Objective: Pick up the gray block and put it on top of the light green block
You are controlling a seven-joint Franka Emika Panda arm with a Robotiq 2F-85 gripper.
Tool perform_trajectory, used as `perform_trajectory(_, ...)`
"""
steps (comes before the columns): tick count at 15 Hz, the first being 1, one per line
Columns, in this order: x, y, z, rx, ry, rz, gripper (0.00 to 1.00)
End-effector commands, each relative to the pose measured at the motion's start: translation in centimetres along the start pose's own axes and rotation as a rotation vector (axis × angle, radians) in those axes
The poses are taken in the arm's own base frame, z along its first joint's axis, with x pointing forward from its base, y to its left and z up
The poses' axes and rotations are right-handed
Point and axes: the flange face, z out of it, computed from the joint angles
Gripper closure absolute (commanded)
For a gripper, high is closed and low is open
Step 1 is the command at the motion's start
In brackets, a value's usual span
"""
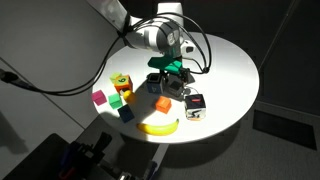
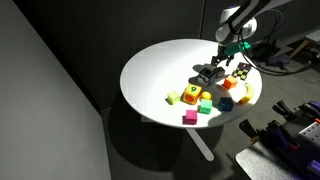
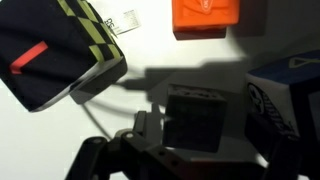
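Note:
In the wrist view the gray block (image 3: 195,118), a small dark matte cube, rests on the white table between the jaws of my gripper (image 3: 200,135). The jaws stand open, one finger (image 3: 143,136) on each side of it, apart from its faces. In an exterior view the gripper (image 1: 170,78) hangs low over the middle of the table and mostly covers the gray block. The light green block (image 1: 121,83) sits to the left of the gripper, a few block widths away.
An orange block (image 3: 205,17) lies just beyond the gray one. A red-black-white cube (image 3: 60,50) and a blue cube with a white face (image 3: 290,95) flank it closely. A banana (image 1: 158,126), magenta block (image 1: 99,97), small green block (image 1: 116,100) and blue block (image 1: 127,113) lie near the round table's edge (image 1: 235,60).

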Motion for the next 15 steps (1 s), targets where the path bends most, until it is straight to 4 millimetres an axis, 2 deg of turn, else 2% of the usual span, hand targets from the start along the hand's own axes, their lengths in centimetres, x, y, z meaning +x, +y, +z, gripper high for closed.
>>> perform_trajectory(1,1.2,0.0,0.6,0.013,0.023,0.022,0.00)
perform_trajectory(6,2.0,-0.2,1.8,0.014,0.021,0.019,0.00)
perform_trajectory(7,2.0,-0.2,2.0,0.010,0.021,0.016,0.25)
perform_trajectory(8,2.2,-0.2,2.2,0.006,0.022,0.013,0.26)
perform_trajectory(13,2.4,0.0,2.1,-0.007,0.026,-0.007,0.67)
perform_trajectory(15,2.4,0.2,1.6,-0.009,0.027,-0.010,0.69)
